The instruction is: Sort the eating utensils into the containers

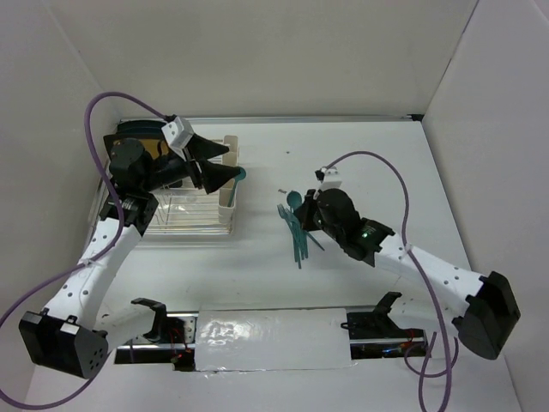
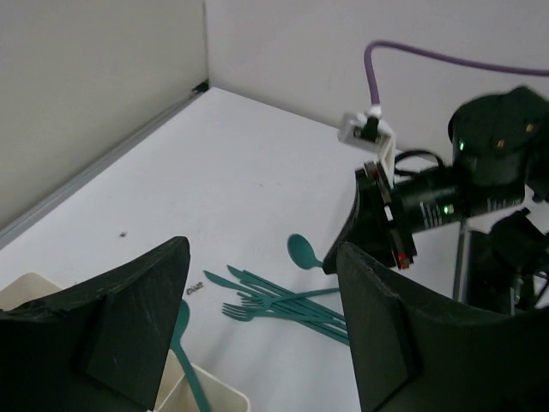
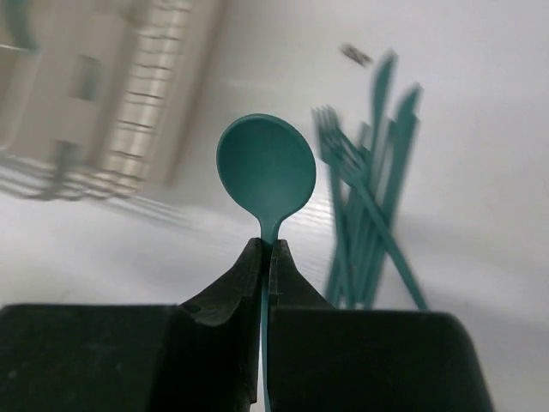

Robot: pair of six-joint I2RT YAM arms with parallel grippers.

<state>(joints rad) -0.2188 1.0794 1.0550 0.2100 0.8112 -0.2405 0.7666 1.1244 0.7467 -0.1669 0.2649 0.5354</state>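
Right pincer [image 3: 266, 251] pinches a spoon [image 3: 266, 167] (left pincer [image 2: 262, 257] spread above the containers [image 2: 219, 399]).

The right gripper [image 3: 267, 249] is closed tightly on the thin handle of a teal spoon [image 3: 266, 163]. The two dark fingers [image 3: 232, 283] meet just under the round bowl, and the bowl stands up above their tips, facing the camera. To the right of the spoon, some teal forks [image 3: 330, 129] and knives [image 3: 403, 112] lie together on the white table [image 3: 489, 172], crossing one over another. At the upper left there is a pale ribbed object [image 3: 146, 94], too blurred to say what it is.
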